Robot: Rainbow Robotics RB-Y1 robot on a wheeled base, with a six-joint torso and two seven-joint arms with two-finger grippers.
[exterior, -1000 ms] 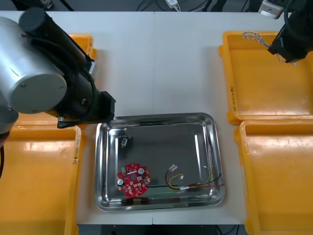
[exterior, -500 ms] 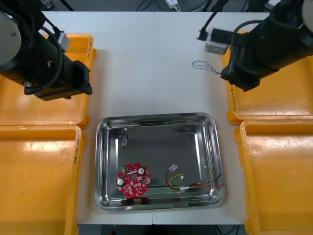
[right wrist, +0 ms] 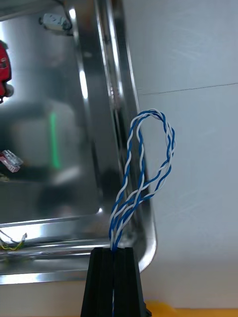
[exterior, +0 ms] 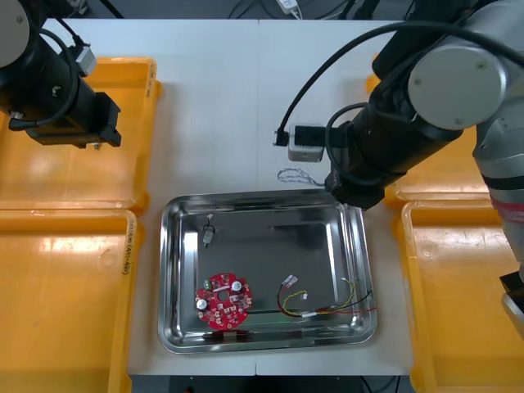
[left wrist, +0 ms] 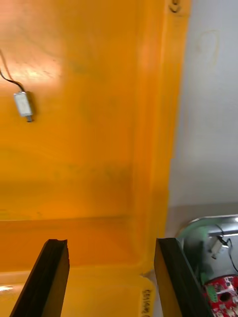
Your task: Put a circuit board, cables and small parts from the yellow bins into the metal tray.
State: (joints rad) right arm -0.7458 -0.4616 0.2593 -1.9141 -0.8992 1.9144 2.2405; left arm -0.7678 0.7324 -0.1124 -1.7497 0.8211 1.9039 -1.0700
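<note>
The right end effector [right wrist: 114, 251] is pinching the blue and white cable [right wrist: 120, 215] by the metal tray's [exterior: 176, 278] far right corner. The left end effector [left wrist: 110, 241] is hanging open over a yellow bin [left wrist: 74, 173].

This looks like an electronics workshop or robotics lab: a light worktop [exterior: 246, 98] carries yellow bins [exterior: 65, 295] and a shiny metal tray [exterior: 278, 246] holding a round red circuit board [exterior: 222, 300] and thin cables [exterior: 327, 308].
</note>
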